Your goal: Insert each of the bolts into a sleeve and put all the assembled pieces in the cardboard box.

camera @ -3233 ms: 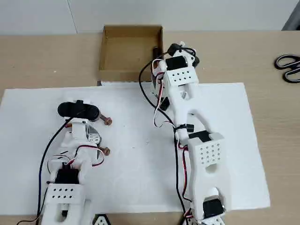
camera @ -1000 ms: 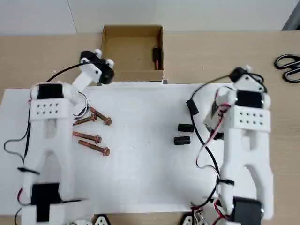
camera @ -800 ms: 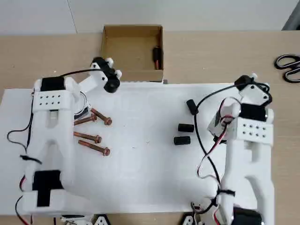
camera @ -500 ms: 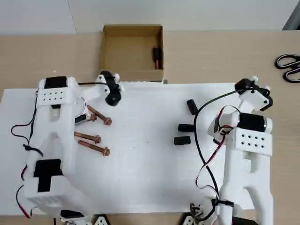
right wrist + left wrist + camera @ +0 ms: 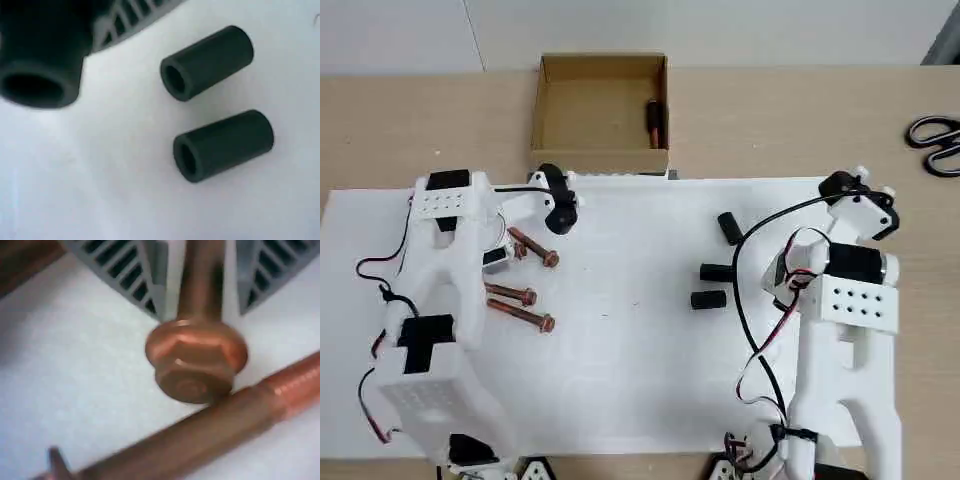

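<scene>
Left gripper [image 5: 200, 275] is down over the bolts; you see its jaws apart, straddling a bolt [image 5: 197, 360] on the white sheet [image 5: 640, 370]. Right gripper [image 5: 783, 278] clamps a sleeve [image 5: 40, 82].

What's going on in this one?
Two arms are pairing bolts with sleeves. The left gripper is open astride a copper bolt whose head overlaps another bolt on the white paper. The right gripper is down among the black sleeves: one sleeve sits right at it, grip unclear, while a second sleeve and a third sleeve lie loose beside. One assembled piece lies in the cardboard box.
</scene>
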`<state>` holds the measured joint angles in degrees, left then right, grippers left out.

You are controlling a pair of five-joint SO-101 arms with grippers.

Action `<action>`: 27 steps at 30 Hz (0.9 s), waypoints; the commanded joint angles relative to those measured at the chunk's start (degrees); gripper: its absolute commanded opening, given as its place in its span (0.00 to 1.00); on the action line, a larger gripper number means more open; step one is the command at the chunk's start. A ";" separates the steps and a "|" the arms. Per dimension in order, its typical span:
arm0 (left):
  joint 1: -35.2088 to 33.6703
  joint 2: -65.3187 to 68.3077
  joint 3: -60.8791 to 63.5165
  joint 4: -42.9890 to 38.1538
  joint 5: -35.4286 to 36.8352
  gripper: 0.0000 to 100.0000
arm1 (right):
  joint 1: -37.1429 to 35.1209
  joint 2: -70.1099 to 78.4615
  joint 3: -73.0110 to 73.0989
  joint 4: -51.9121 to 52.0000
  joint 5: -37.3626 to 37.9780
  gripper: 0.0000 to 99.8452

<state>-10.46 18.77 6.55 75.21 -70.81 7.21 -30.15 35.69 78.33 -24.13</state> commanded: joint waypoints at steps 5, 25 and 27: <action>0.18 2.81 -1.98 -5.19 -0.70 0.08 | 0.31 -1.89 -0.44 -0.92 0.44 0.00; 6.42 -24.97 -1.98 6.15 6.77 0.00 | -13.14 -19.65 -8.79 7.78 3.69 0.00; 7.38 -29.71 -1.98 6.15 10.81 0.00 | -15.34 -24.57 -8.44 9.10 5.10 0.00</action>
<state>-4.40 -1.89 6.55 80.75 -64.31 -5.10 -47.82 29.71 85.80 -21.05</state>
